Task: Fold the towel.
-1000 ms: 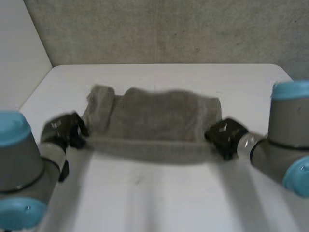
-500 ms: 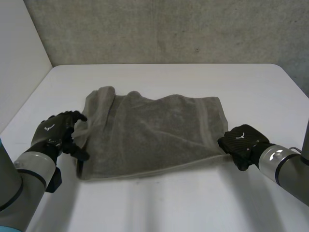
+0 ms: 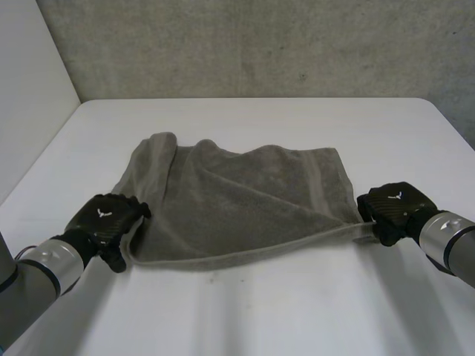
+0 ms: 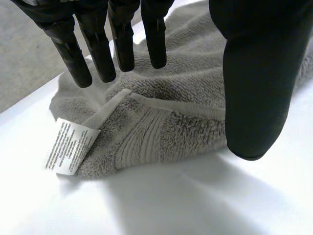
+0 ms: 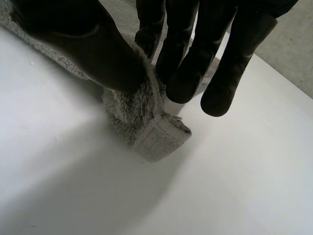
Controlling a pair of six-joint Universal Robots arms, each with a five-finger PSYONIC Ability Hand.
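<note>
A grey towel (image 3: pixel 237 204) lies on the white table (image 3: pixel 245 304), folded over and rumpled at its far left. My left hand (image 3: pixel 104 219) rests at the towel's near left corner. In the left wrist view its fingers (image 4: pixel 102 54) are straight and held apart from the thumb (image 4: pixel 254 73), just above the towel (image 4: pixel 161 122), open. A white label (image 4: pixel 71 145) sticks out of that corner. My right hand (image 3: pixel 393 208) is at the near right corner. There the thumb and fingers (image 5: pixel 181 63) pinch the towel's corner (image 5: pixel 156 134) just above the table.
A grey wall (image 3: pixel 260 44) rises behind the table's far edge and a pale wall (image 3: pixel 30 89) stands at the left. Bare table (image 3: pixel 260 119) lies between the towel and the far edge.
The towel, held up and taut a second ago, now lies on the table. My left hand has let go of its corner and opened. It has moved down, and my right hand has moved out to the right.
</note>
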